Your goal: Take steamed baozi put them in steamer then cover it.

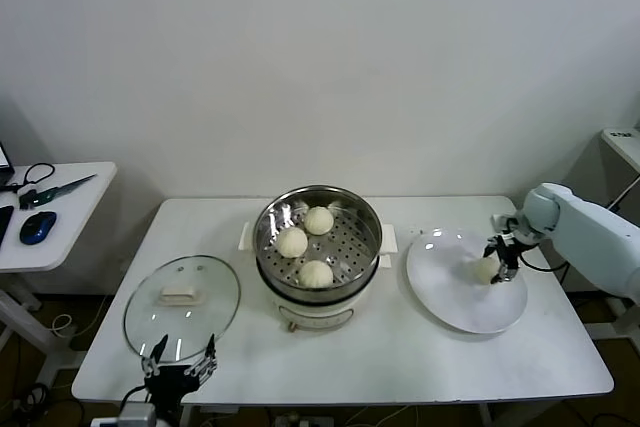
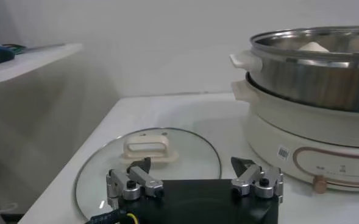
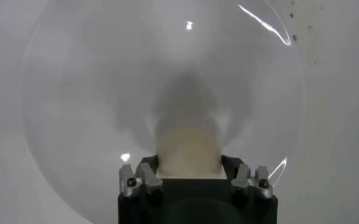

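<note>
Three cream-white baozi (image 1: 292, 241) lie in the steel steamer (image 1: 375, 237) on its cream pot base at the table's middle. A fourth baozi (image 1: 485, 270) is on the white plate (image 1: 450, 297) at the right. My right gripper (image 1: 497, 262) is down over it, and in the right wrist view its fingers (image 3: 149, 173) are closing on both sides of that baozi (image 3: 188, 146). The glass cover (image 1: 215, 297) with its cream handle lies flat at the front left. My left gripper (image 1: 181, 355) waits open and empty at the table's front edge, just before the cover (image 2: 185, 152).
A side table (image 1: 60, 217) at the far left holds a blue mouse (image 1: 37, 227) and cables. The steamer (image 2: 313, 73) stands close beside the cover. A white stand is at the far right edge.
</note>
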